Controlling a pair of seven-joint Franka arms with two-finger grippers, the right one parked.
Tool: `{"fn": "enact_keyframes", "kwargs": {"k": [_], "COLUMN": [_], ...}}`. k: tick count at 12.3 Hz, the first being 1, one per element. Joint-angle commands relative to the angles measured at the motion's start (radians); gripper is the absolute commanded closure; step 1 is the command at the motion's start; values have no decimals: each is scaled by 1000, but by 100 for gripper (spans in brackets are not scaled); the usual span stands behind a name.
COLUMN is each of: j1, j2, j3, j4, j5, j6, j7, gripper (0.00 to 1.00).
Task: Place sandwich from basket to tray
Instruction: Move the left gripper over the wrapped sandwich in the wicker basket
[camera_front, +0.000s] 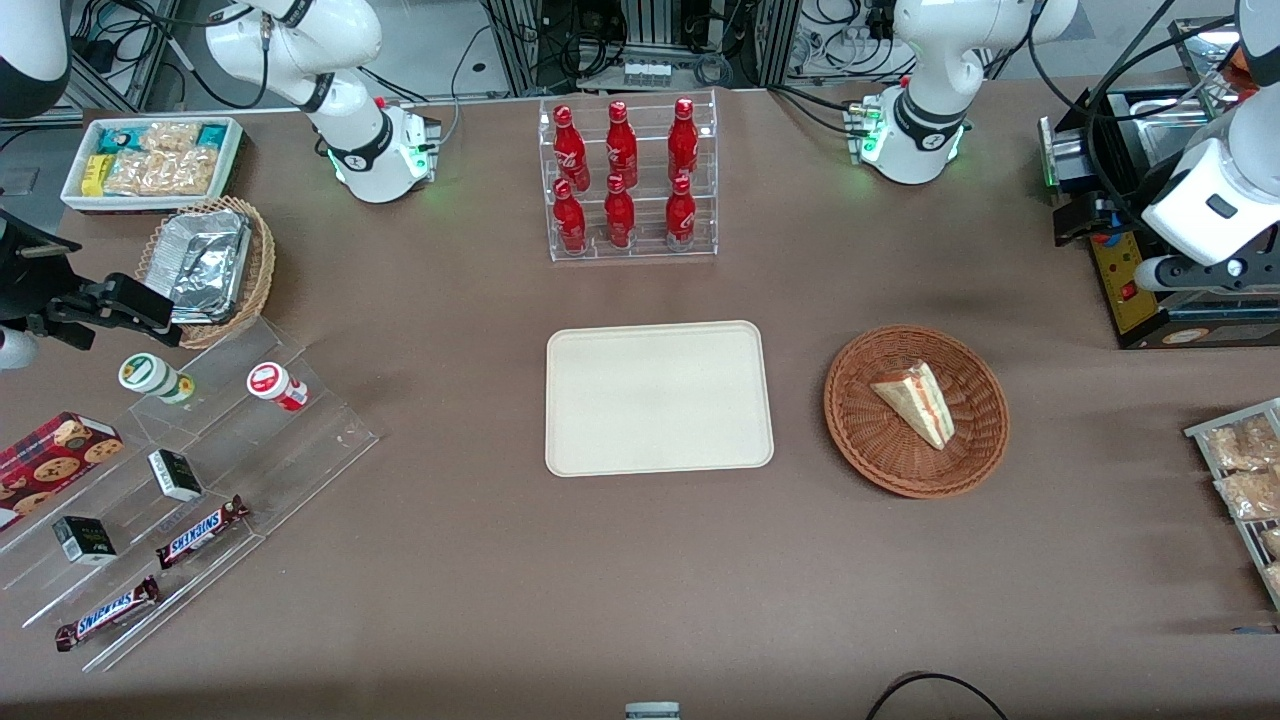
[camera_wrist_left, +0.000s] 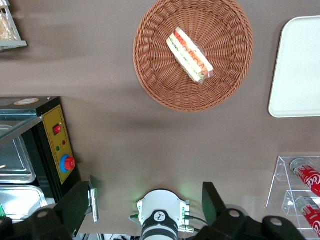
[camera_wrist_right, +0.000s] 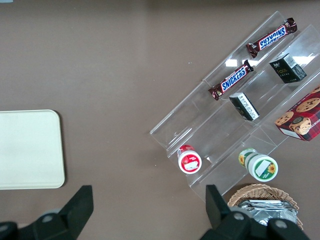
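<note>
A: Front view: sandwich (camera_front: 915, 402) lying in the basket (camera_front: 850, 440), just beside the tray (camera_front: 660, 397) on the tabletop (camera_front: 640, 580)?

B: Yes. Left wrist view: gripper (camera_wrist_left: 146, 192) high above, well apart from the basket, fingers (camera_wrist_left: 75, 202) spread wide. Best to descend centred, straddle the wedge's narrow width, pinch gently.

A: Right wrist view?

B: The tray's edge, among other things, ready as target.

You've got the cream tray (camera_wrist_right: 27, 150) at the left edge, bare. The clear stepped stand (camera_wrist_right: 200, 130) at upper right holds two Snickers bars (camera_wrist_right: 231, 80), two small dark boxes (camera_wrist_right: 244, 106), a cookie box (camera_wrist_right: 302, 117), a red-lidded cup (camera_wrist_right: 189, 159) and a green-lidded cup (camera_wrist_right: 257, 165). You see the tan wicker basket (camera_wrist_right: 250, 192) of foil containers (camera_wrist_right: 265, 207) at lower right.
</note>
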Motion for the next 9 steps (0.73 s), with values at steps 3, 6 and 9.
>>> {"fn": "enact_keyframes", "kwargs": {"k": [3, 6, 9], "j1": [-14, -20, -29], "j2": [36, 74, 73], "j3": [-4, -13, -16], "j4": [-2, -45, -197], "j5": [-6, -12, -4], "j6": [-3, 32, 210], "j7": [-5, -5, -5], "gripper": [0, 0, 0]}}
